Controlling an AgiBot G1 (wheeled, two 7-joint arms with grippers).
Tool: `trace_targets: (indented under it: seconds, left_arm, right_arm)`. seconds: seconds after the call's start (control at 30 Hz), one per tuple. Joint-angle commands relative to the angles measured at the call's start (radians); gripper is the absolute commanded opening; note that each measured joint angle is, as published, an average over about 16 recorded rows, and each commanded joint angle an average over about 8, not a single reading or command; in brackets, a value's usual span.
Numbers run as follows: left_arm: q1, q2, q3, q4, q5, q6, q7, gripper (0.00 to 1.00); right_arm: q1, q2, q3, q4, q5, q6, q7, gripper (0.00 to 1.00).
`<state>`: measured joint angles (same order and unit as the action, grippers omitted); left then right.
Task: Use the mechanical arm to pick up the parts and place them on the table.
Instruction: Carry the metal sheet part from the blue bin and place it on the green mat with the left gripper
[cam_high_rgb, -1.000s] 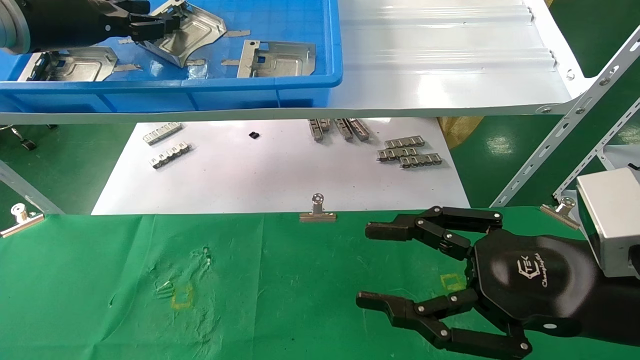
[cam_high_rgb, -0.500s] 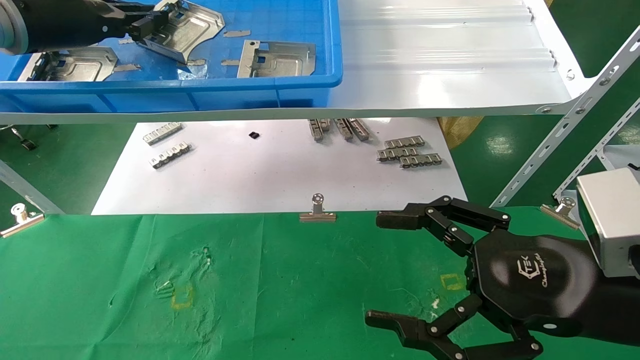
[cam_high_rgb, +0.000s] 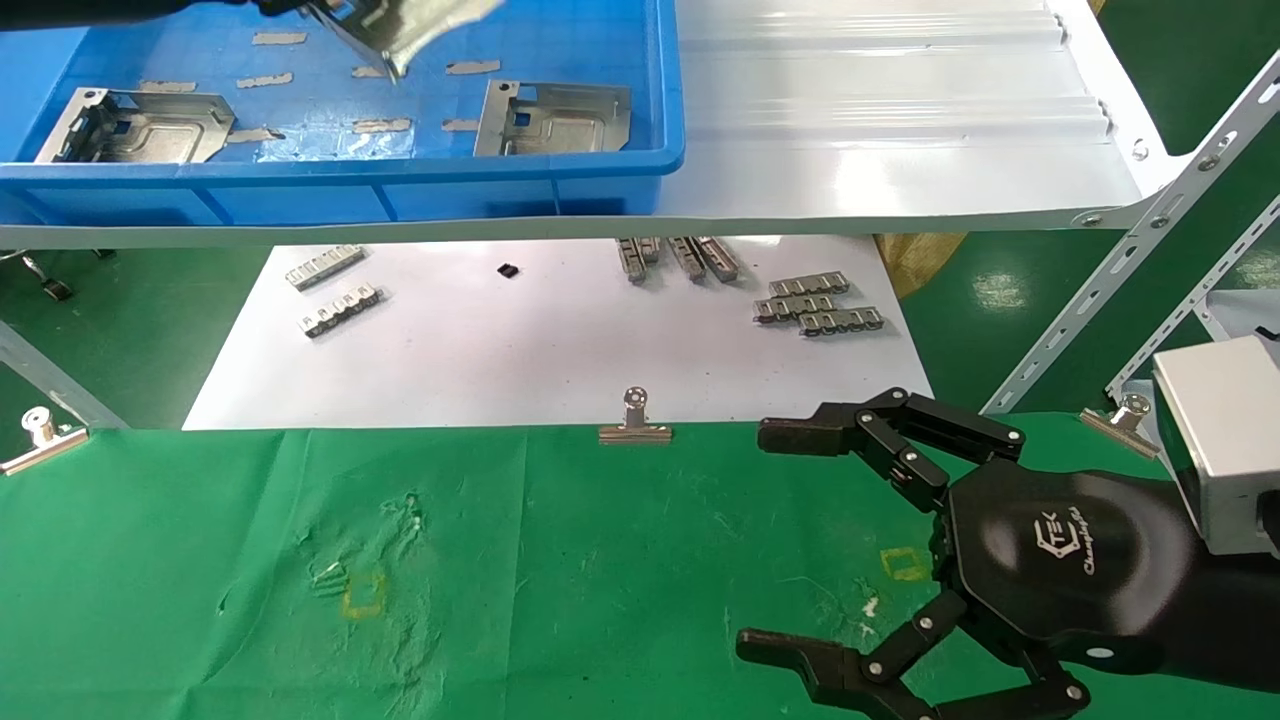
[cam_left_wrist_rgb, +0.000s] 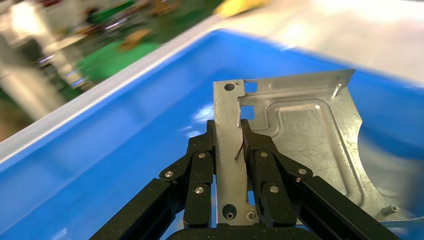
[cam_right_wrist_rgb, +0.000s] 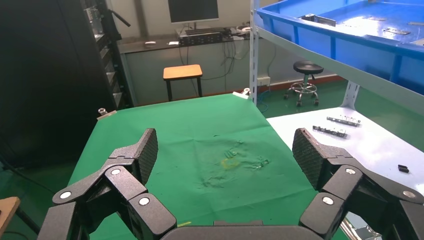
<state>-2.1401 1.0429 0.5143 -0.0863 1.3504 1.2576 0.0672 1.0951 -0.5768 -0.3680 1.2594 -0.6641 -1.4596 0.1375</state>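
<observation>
Nearest the camera, the right pincer hangs just over the green counter with its black fingers spread wide apart and nothing between them. Its wrist view shows the same thing: both finger pads well apart, wrinkled cloth in the gap. A small yellow square is marked on the cloth right beside its palm, and another yellow square sits well off to its left.

Just beyond the fingertips, a binder clip pins the cloth's far edge, and past that lies a white sheet with toothed strips scattered on it.

Further back and higher up is the shelf carrying the blue bin. The left pincer is up over the bin, mostly out of the head view, and it's clamped tight on a part: both fingers pinch the plate's folded flange from either side, so the plate hangs tilted and clear of the bin floor. In the head view that same part shows at the top edge. Below the left pincer, two more parts stay flat in the bin, a near-left one and a right one.
</observation>
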Motion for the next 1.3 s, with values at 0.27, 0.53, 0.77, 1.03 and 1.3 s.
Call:
trace_targets:
  seconds: [0.27,0.53,0.77,1.03,1.3]
  left_arm:
    - [0.036,-0.088,-0.032,-0.066,-0.081,0.323,0.125,0.0]
    - [0.22,-0.221,0.027,-0.373,-0.262,0.355,0.178,0.0]
    - [0.394,-0.373,0.155,-0.601,-0.383,0.333,0.235,0.0]
    - [0.476,-0.352,0.292,-0.489,-0.231,0.316,0.479,0.0]
    - [0.514,-0.296,0.329,-0.325,-0.2,0.296,0.683,0.04]
  right_arm:
    - [0.0,0.0,0.0,0.0,0.0,0.0,0.0,1.0]
    - [0.0,0.0,0.0,0.0,0.0,0.0,0.0,1.0]
    - [0.0,0.0,0.0,0.0,0.0,0.0,0.0,1.0]
    - [0.0,0.0,0.0,0.0,0.0,0.0,0.0,1.0]
    - [0.0,0.0,0.0,0.0,0.0,0.0,0.0,1.0]
